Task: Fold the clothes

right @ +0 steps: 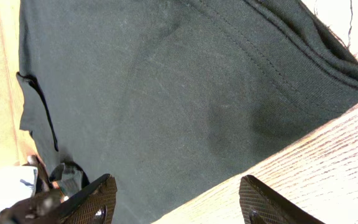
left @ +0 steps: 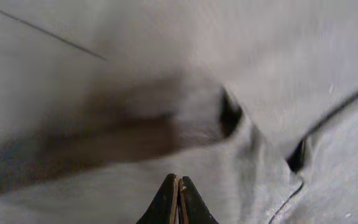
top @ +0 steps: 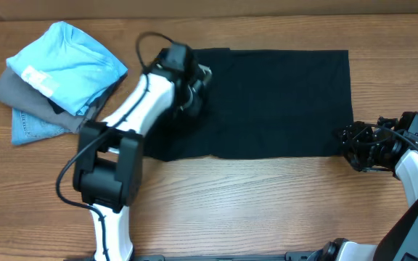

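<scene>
Black T-shirt [top: 274,101] lies spread as a wide rectangle on the bench [top: 267,210], left end effector [left: 179,186] closed, right end effector [right: 178,190] open.

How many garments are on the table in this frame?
4. A black T-shirt lies spread flat at the centre. Piled at the upper left are a light blue shirt on top, a grey garment under it, and a denim piece lowest. Others may lie hidden beneath those.

light blue shirt [top: 67,61] atop grey garment [top: 14,88] | denim piece [top: 31,130] beneath | wooden table [top: 267,210]
</scene>
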{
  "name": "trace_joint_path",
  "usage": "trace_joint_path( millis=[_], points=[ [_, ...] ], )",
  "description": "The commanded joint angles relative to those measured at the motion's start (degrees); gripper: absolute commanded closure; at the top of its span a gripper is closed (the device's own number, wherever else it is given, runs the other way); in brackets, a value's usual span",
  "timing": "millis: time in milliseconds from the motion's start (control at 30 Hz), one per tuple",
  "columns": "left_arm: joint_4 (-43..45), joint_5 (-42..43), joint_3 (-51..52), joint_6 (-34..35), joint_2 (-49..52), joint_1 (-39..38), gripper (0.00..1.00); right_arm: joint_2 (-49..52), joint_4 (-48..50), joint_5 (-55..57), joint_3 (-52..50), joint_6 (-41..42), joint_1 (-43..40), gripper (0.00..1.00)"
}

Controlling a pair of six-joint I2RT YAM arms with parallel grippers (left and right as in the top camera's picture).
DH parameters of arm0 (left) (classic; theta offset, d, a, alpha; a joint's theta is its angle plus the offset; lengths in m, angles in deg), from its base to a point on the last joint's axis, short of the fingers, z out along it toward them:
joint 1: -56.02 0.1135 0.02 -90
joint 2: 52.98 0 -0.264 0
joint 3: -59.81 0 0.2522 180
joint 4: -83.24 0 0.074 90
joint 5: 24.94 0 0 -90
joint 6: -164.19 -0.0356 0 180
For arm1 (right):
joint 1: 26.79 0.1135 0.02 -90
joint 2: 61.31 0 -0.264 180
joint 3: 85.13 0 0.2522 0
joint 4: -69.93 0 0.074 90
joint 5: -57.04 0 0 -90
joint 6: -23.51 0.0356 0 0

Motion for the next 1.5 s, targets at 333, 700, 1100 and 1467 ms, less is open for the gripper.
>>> trace_joint_path(
  millis=[333,700,1100,1467],
  points=[
    [21.2,-5.1,6.3,2.9,0.2,0.4,0.96,-0.1,0.5,0.0,0.6,-0.4,0.4,0.33],
    [10.9,-4.9,-5.9,8.5,-0.2,3.1,0.85,-0.1,-0.5,2.1,0.6,-0.5,0.4,0.34],
    [-31.9,-4.1,-18.7,8.5,-0.1,11.2,0.83,-0.1,0.8,6.1,0.7,-3.1,0.3,0.34],
    [-40.8,4.1,-14.1,-2.2,-0.1,13.9,0.69,-0.1,1.0,7.3,0.7,-1.4,-1.9,0.34]
  ],
)
